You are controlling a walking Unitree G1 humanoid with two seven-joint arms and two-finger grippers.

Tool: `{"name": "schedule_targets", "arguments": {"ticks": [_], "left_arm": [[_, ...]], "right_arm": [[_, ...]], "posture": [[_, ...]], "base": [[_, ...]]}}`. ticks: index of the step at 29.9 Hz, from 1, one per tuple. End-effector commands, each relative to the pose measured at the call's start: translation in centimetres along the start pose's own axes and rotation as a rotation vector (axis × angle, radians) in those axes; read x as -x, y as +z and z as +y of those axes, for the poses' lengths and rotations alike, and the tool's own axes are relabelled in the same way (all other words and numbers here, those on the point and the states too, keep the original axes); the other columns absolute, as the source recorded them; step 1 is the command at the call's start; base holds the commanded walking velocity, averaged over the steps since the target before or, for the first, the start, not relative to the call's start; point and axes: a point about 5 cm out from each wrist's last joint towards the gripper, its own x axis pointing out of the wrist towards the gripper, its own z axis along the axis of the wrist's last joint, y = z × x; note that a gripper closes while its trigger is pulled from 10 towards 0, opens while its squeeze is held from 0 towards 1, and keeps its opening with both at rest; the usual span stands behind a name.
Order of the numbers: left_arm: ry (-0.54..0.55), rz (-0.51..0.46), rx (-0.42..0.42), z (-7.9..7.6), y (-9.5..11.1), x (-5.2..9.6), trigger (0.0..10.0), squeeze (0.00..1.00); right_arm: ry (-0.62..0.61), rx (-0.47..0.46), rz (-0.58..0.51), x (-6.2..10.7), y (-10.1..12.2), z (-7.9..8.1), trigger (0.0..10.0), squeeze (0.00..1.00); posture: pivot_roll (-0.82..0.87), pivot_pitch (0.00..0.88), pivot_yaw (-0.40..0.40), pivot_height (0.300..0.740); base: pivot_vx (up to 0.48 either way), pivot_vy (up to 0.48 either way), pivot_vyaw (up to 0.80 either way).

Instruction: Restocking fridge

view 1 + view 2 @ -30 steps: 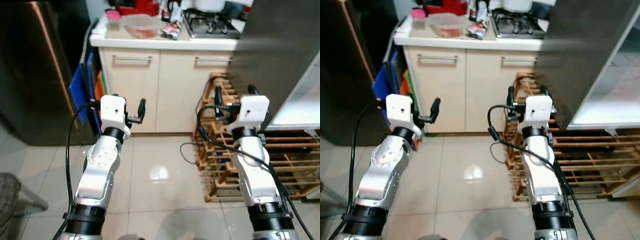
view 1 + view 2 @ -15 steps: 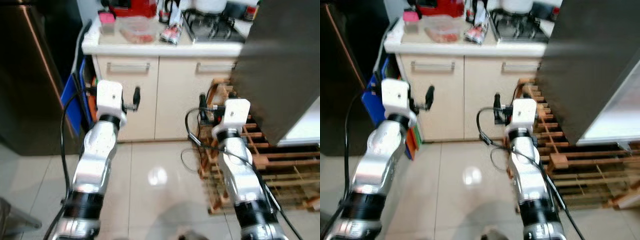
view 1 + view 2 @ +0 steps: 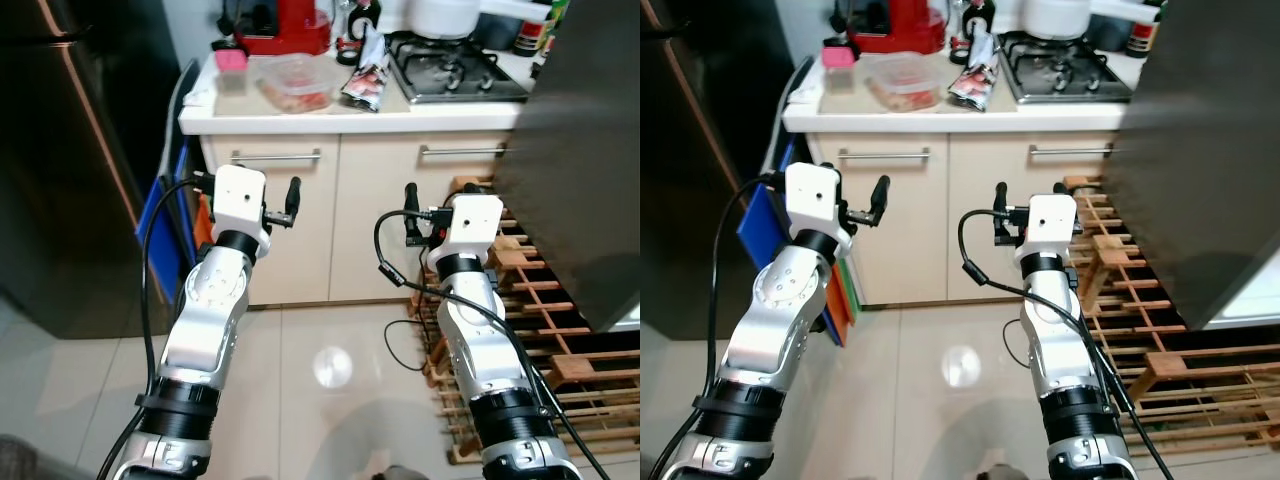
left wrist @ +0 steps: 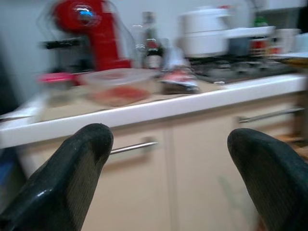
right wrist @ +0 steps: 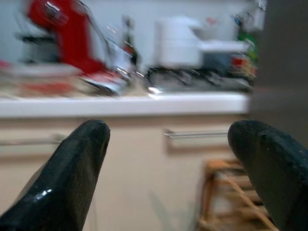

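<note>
Before me, on the bench (image 3: pixel 300 112) above two cream cupboard doors, a clear tub (image 3: pixel 296 82) of red food sits between a red machine (image 3: pixel 285 25) and a foil packet (image 3: pixel 366 78), with the hob (image 3: pixel 455 68) further right. I hold my left pincer (image 3: pixel 280 205) and right pincer (image 3: pixel 425 212) raised side by side short of the doors, both released and grasping nothing. At my right hangs a dark grey panel (image 3: pixel 590 150) over a wooden rack (image 3: pixel 530 300).
</note>
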Motion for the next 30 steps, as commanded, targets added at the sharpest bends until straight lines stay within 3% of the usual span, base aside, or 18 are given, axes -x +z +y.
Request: {"name": "schedule_targets", "arguments": {"ticks": [1,6,19,30], "left_arm": [[0.01,-0.009,-0.029,0.8,0.3,-0.2,10.0,0.0],[0.001,-0.027,-0.048,0.6,0.6,-0.4,10.0,0.0],[-0.018,-0.063,-0.032,0.0,1.4,-0.6,10.0,0.0],[-0.159,-0.127,-0.03,-2.6,2.6,-0.8,10.0,0.0]], "right_arm": [[0.016,-0.001,-0.028,-0.4,0.8,0.8,10.0,0.0],[-0.004,-0.012,-0.038,-0.9,0.9,0.4,10.0,0.0],[0.033,-0.018,-0.063,-2.4,1.8,1.5,10.0,0.0],[0.065,-0.028,-0.083,-2.8,2.4,2.3,10.0,0.0]], "posture": [[-0.02,0.0,0.011,0.711],[0.0,0.0,-0.003,0.711],[0.05,0.0,-0.034,0.711],[0.04,0.0,-0.065,0.711]], "base": [[0.48,0.0,0.71],[0.469,0.0,0.28],[0.439,0.0,0.0],[0.356,-0.264,0.0]]}}
